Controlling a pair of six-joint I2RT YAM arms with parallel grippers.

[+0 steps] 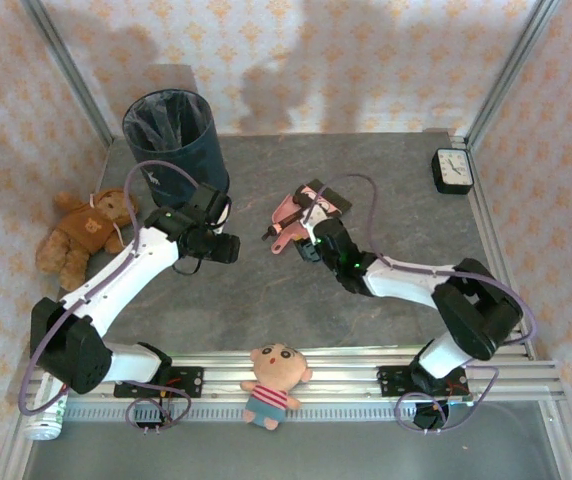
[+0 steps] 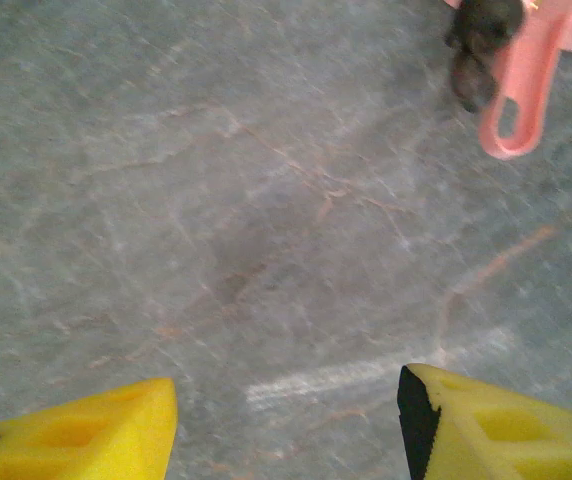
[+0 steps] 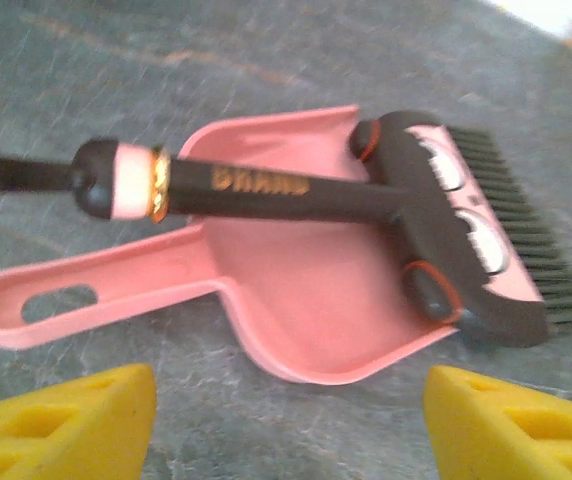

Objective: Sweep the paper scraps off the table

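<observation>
No paper scraps show on the table [image 1: 386, 200] in any view. A pink dustpan [image 3: 296, 290] lies flat on the table, and a dark brush [image 3: 446, 230] rests across it with its bristles to the right. My right gripper [image 3: 291, 420] hovers just short of the dustpan's near rim, open, with nothing between its yellow fingers [image 3: 66, 420]. From above, the right gripper [image 1: 304, 238] sits beside the dustpan [image 1: 288, 212]. My left gripper [image 2: 286, 420] is open over bare table, with the dustpan handle [image 2: 521, 95] far ahead to the right. The left gripper [image 1: 228, 247] is left of centre.
A dark blue waste bin [image 1: 174, 135] with a liner stands at the back left. A brown teddy bear [image 1: 84, 235] lies at the left edge, a black clock [image 1: 453, 170] at the back right, and a doll [image 1: 271, 385] on the front rail.
</observation>
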